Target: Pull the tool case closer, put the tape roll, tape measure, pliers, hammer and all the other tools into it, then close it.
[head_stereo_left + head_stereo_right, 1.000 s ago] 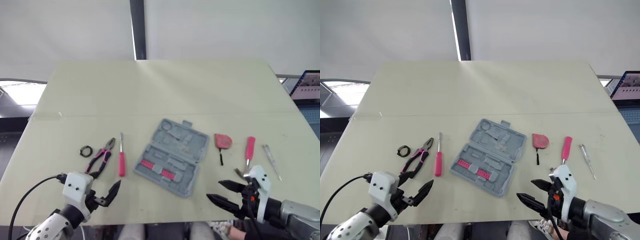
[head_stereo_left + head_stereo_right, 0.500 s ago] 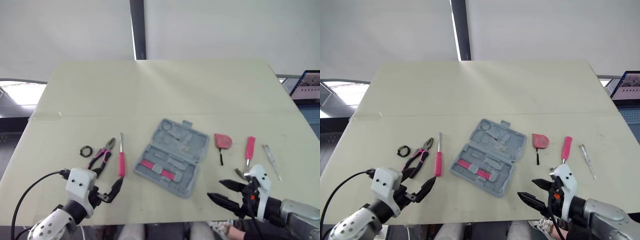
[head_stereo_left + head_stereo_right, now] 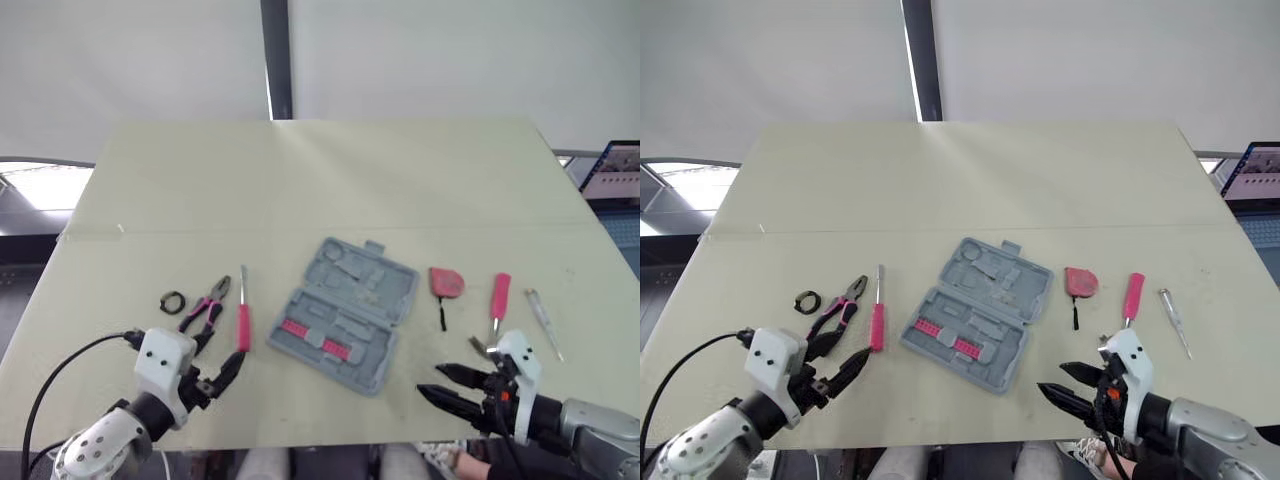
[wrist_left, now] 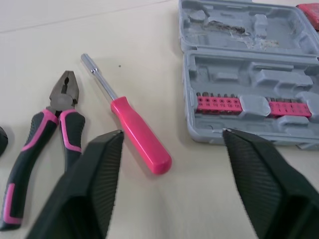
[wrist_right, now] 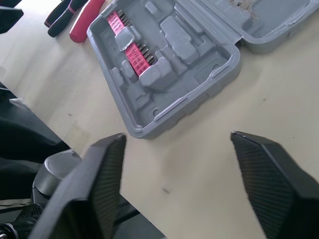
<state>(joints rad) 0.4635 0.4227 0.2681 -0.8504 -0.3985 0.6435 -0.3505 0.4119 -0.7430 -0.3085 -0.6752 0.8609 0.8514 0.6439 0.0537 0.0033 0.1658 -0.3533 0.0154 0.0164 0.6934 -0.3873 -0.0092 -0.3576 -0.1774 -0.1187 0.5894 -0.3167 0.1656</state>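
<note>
The grey plastic tool case [image 3: 348, 325] lies open in the middle of the pale table [image 3: 300, 180]. It looks hard, smooth and light, so I think it will slide easily. Its thin near rim seems the best place to pinch. Inside it has bumpy moulded pockets.

The left gripper [image 3: 218, 378] is wide open, near the pink-handled screwdriver [image 3: 243, 322] and the pink-and-black pliers [image 3: 205, 315]. The right gripper [image 3: 430, 380] is wide open too, holding nothing, just right of the case's near corner.

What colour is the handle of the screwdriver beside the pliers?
Pink; the screwdriver shows best in the left wrist view.
</note>
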